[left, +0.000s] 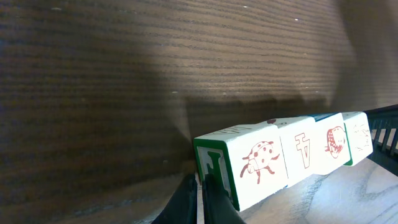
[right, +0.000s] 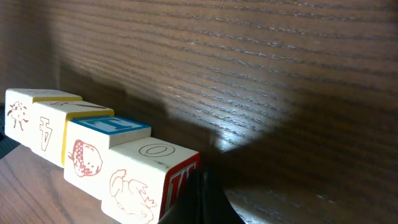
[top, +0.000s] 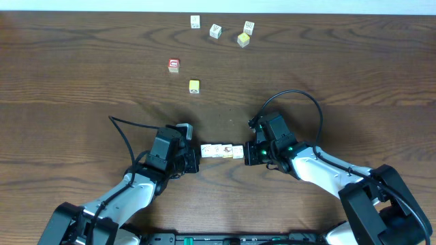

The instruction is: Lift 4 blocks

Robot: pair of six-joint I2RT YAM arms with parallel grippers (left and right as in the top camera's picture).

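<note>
Overhead: left pincer [top: 197,156] and right pincer [top: 246,153], each closed, press the blocks [top: 219,150] between them.

The four blocks [top: 221,150] form one left-to-right row, face touching face, near the front middle of the table [top: 82,68]. The left end effector [top: 195,158] is at one end of the row and the right end effector [top: 247,154] at the other. Behind the row lies a lone cube [top: 194,86], with a second cube [top: 174,65] behind it to the left. A far cluster of cubes [top: 243,39] sits near the back edge.

Unreadably small overhead: prints on far cubes [top: 215,30]. Cropped at right wrist view's lower edge: nearest of the blocks [right: 134,180].
</note>
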